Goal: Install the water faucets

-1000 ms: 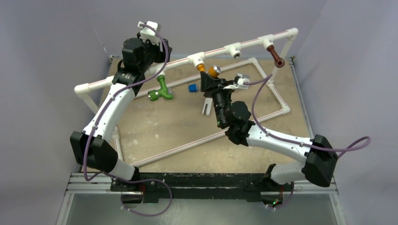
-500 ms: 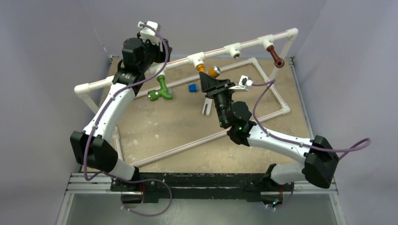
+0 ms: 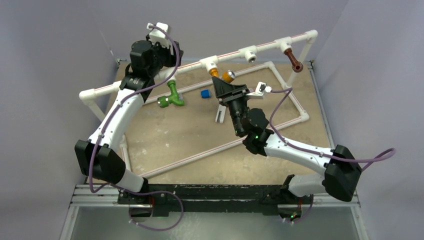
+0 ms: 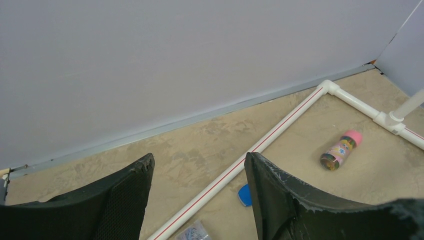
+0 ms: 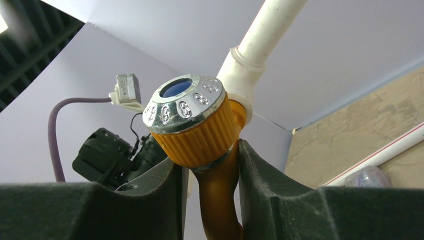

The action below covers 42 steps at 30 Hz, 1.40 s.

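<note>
Orange faucet [image 5: 195, 135] installation is the step in hand. The right gripper [image 5: 210, 165] is clamping the faucet's stem between its two fingers, just below the ribbed collar. The faucet's upper end is meeting the white tee socket [image 5: 240, 70] on the raised pipe rail [image 3: 125, 85]. How fully it is seated in that socket is not showing in either view.

The left gripper [image 4: 200, 165] is standing open and holding nothing, and is hovering high beside the left stretch of the rail.

Judged progress:
- The brown faucet [image 3: 295, 62] is hanging from the tee nearest the right corner and is appearing installed.
- The green faucet [image 3: 170, 97] is hanging from the tee beside the left gripper.
- One empty tee [image 3: 250, 54] is sitting between the orange and brown faucets.

The next move is likely calling for the right gripper to open and let go of the orange faucet. Release should come only once it holds by itself. The green faucet is already installed.

Markings: the silver cap [image 5: 182, 102] is carrying a ring of embossed figures resembling "8" around a blue centre. The pink-capped cylinder [image 4: 341, 149] is bearing a multicoloured label too small to read. No brand name is legible.
</note>
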Each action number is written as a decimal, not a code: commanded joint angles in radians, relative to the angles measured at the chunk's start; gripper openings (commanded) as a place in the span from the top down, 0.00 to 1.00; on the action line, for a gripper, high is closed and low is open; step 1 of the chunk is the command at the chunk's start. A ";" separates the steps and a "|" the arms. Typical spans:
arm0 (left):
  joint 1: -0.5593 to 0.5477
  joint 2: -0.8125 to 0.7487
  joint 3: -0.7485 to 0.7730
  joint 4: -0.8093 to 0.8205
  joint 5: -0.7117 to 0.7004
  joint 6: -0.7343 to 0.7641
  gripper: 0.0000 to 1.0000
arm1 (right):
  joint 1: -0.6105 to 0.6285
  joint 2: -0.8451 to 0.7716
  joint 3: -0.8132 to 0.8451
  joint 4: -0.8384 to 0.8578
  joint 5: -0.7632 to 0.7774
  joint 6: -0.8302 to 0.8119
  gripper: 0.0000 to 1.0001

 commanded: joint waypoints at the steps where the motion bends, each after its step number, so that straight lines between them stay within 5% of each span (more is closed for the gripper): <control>1: -0.038 0.064 -0.075 -0.174 0.049 0.009 0.34 | -0.003 -0.019 -0.035 -0.043 -0.009 0.063 0.67; 5: -0.038 0.064 -0.077 -0.172 0.048 0.007 0.34 | -0.004 -0.054 -0.065 -0.041 -0.020 -0.051 0.38; 16: -0.038 0.063 -0.078 -0.165 0.042 -0.008 0.34 | -0.004 -0.242 -0.121 -0.234 -0.043 -0.313 0.03; 28: -0.038 -0.025 -0.110 -0.032 -0.057 -0.042 0.29 | -0.005 -0.462 -0.135 -0.816 0.079 -0.307 0.02; 38: -0.038 -0.037 0.165 -0.026 -0.020 -0.046 0.28 | -0.004 -0.454 -0.069 -1.196 0.209 -0.027 0.01; 42: -0.038 -0.076 0.260 -0.004 0.020 -0.053 0.28 | -0.003 -0.434 -0.045 -1.223 0.171 -0.065 0.01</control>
